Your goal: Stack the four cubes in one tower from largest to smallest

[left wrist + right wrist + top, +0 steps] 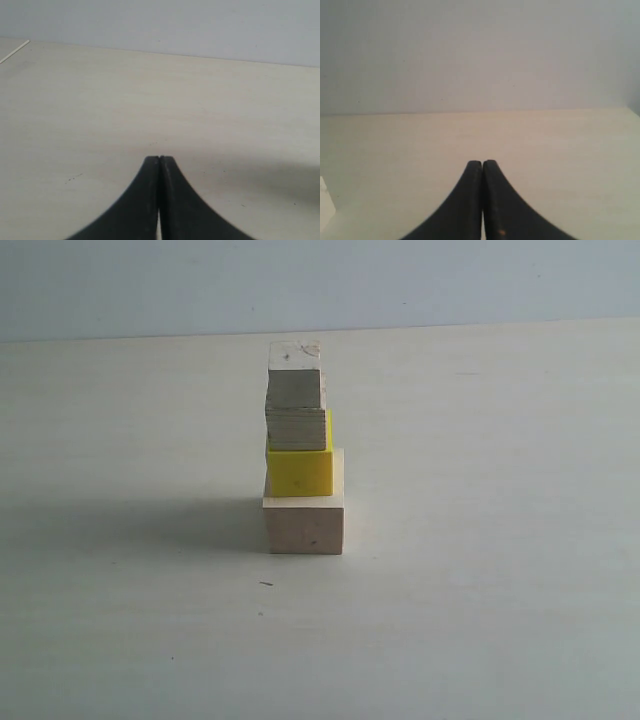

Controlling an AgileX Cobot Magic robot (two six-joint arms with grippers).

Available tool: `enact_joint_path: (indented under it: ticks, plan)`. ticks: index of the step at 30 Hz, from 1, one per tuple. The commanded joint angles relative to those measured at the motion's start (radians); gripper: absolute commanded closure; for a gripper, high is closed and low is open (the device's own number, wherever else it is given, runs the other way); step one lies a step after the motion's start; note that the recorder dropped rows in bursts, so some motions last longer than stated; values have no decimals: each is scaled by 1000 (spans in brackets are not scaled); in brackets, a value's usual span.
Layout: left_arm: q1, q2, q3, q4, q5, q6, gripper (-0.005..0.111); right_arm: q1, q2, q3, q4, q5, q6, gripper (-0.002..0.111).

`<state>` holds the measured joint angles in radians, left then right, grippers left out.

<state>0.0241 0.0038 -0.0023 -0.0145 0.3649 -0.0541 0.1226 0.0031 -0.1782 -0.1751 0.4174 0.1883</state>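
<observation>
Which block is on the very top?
The smallest pale wooden cube, resting on the plywood cube, with the yellow cube and large pale cube below.

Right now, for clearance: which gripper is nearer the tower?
Likely right: a pale edge, perhaps the tower, shows beside the right gripper; left gripper sees only table.

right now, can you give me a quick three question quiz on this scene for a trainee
1. True or false: the yellow cube sits directly on the large pale cube.
2. Which cube lies right under the smallest pale cube? A. yellow cube B. plywood cube C. large pale cube
3. Fill in: the left tool and the right tool are both ____, holding nothing.

Key: 1 true; 2 B; 3 shut
</observation>
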Motion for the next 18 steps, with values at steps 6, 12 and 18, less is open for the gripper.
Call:
enact_joint_path:
  ticks: [6, 12, 18]
  plan:
    - [2, -4, 2, 5, -12, 1, 107, -79, -3, 166, -11, -103, 86, 108]
    - [2, -4, 2, 5, -12, 1, 107, -84, -3, 178, -11, -143, 39, 108]
    - [2, -4, 2, 5, -12, 1, 107, -84, -3, 178, -11, -141, -31, 108]
